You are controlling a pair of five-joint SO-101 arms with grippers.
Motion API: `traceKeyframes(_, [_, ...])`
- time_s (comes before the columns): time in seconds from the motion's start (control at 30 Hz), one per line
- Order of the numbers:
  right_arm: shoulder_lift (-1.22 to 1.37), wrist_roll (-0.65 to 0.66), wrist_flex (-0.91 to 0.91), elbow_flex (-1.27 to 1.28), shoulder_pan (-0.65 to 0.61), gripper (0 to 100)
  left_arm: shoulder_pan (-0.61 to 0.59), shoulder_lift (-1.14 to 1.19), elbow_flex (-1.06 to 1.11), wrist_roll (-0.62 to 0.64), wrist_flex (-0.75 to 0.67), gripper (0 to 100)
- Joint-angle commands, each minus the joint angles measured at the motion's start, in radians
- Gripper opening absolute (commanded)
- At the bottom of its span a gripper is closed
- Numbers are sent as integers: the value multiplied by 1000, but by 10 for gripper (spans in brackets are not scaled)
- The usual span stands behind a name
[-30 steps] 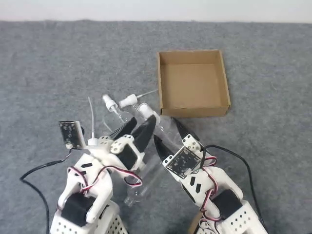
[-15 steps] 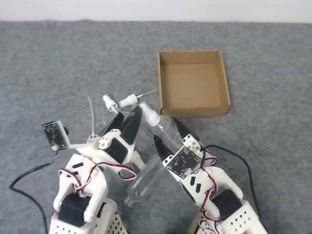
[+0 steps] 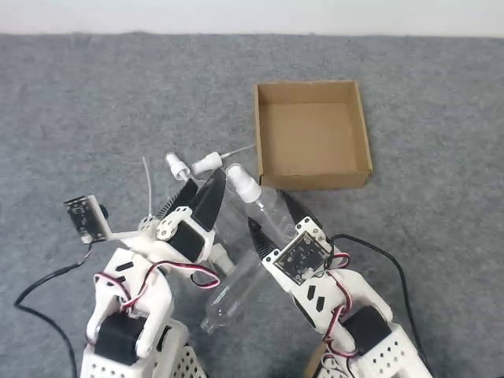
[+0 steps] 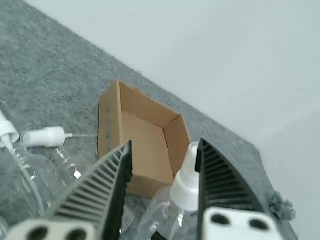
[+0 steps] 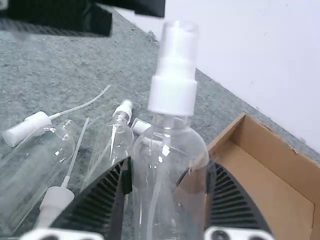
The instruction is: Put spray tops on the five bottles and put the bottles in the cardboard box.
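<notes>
The grey worktop [image 3: 79,102] carries the open cardboard box [image 3: 315,180] at the far right. Nearer, our right gripper [image 3: 266,208] has its fingers closed on the body of a clear bottle [image 5: 169,150], already capped with a spray top [image 5: 174,75], just short of the box. Our left gripper [image 3: 206,181] stands just beside that top, fingers wide and empty. We judge the bottle light, thin-walled and slick, best held mid-body. Around it lie spare bottles [image 3: 236,287] and loose spray tops [image 3: 206,163]. The box's near wall needs clearing.
</notes>
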Motion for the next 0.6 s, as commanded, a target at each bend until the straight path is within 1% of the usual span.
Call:
traceKeyframes(0.0, [-24,-18,-21,-32,12,115,-6,-21,24,8,-92,188])
traceKeyframes(0.4, [-24,-23,-24,-34,8,115,-8,-21,102,9,-199,188])
traceKeyframes(0.57, [-25,-23,-22,-34,8,115,-87,-21,97,11,-227,188])
